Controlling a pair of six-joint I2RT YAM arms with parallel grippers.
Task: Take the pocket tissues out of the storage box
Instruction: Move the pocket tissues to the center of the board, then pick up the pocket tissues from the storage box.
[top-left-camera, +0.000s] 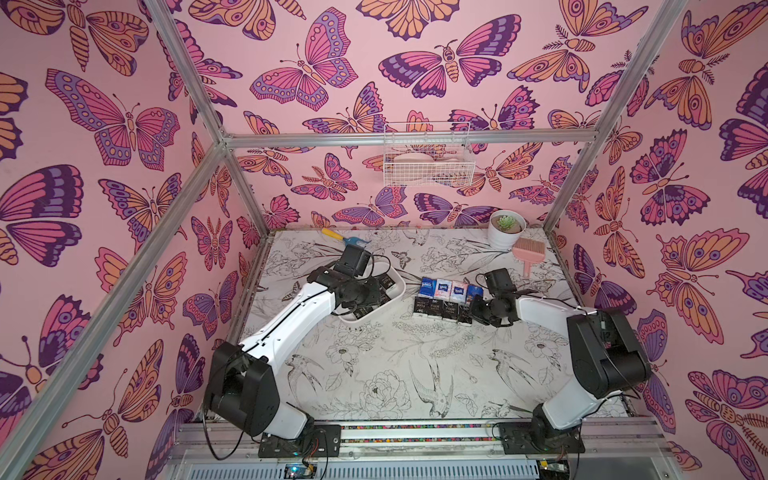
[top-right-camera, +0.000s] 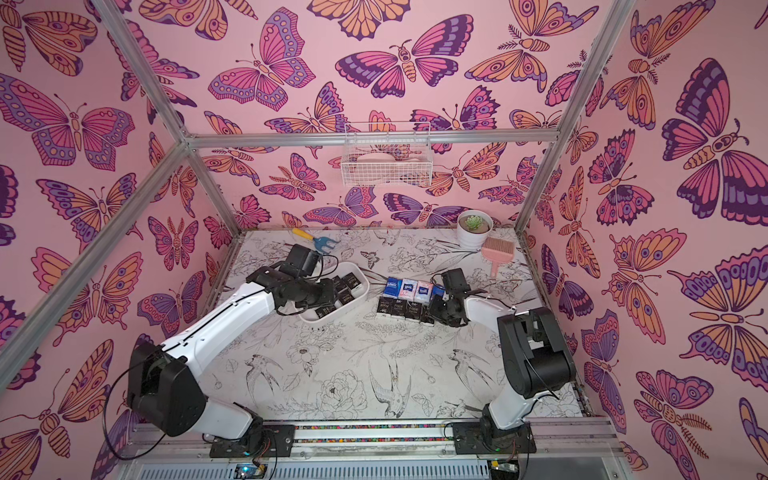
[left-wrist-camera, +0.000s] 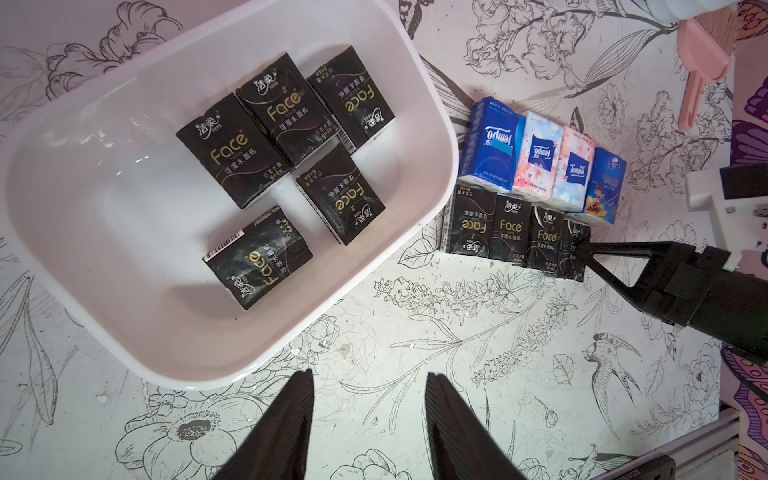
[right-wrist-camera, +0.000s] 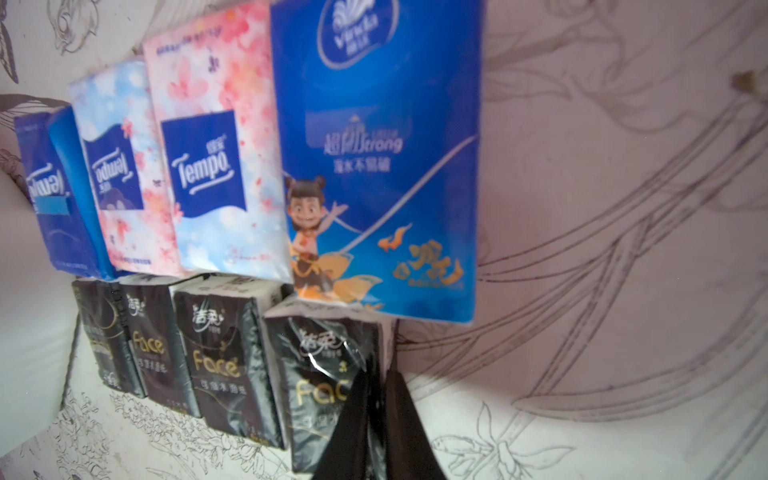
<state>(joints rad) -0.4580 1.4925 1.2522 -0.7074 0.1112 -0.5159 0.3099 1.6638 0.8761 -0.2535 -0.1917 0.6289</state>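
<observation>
both top views are bright and evenly lit by diffuse light; shadows on the table (top-left-camera: 395, 374) are faint. wide-angle distortion splays the frame bars (top-left-camera: 332, 140) towards the picture corners. the left wrist view is sharp: ahead of the left gripper (left-wrist-camera: 370, 374), the storage box (left-wrist-camera: 124, 232) floor carries pale glare patches and the black pocket tissues (left-wrist-camera: 266, 120) show small glints. the right wrist view is softer: print on the pocket tissues blurs away from the right gripper (right-wrist-camera: 376, 374), its fingers (right-wrist-camera: 349, 424) are out of focus, and the table beside them is bright.
</observation>
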